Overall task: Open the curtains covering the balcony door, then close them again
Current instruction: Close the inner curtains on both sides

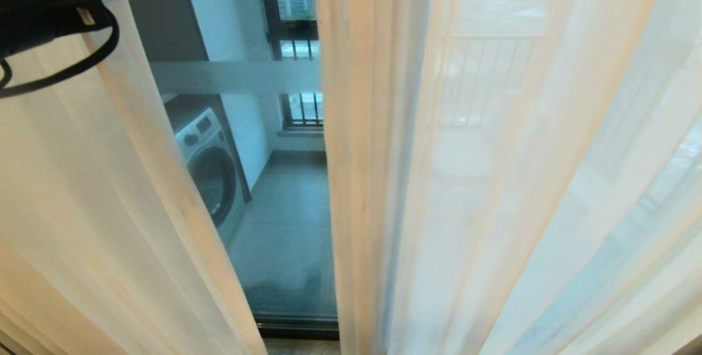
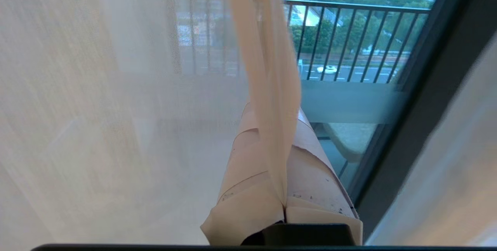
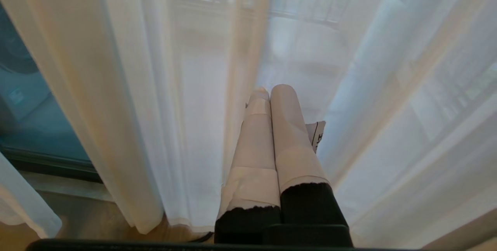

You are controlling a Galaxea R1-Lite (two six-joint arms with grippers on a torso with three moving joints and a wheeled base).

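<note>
The curtains hang as two sheer white panels, the left panel (image 1: 82,207) and the right panel (image 1: 493,179), with a gap between them. Through the gap shows the balcony door's glass with its frosted band (image 1: 236,76) and dark bottom track (image 1: 296,325). My left arm (image 1: 38,9) is raised at the upper left. In the left wrist view my left gripper (image 2: 273,115) is shut on the folded edge of the left sheer curtain (image 2: 268,49), beside the door's dark frame (image 2: 427,88). My right gripper (image 3: 271,90) is shut on nothing, low in front of the right sheer (image 3: 388,127).
A washing machine (image 1: 211,171) stands on the tiled balcony floor (image 1: 290,223) behind the glass. Beyond it is a small dark-framed window with bars (image 1: 299,42). A black balcony railing (image 2: 349,41) shows outside. Wooden floor (image 3: 77,212) lies under the curtain hems.
</note>
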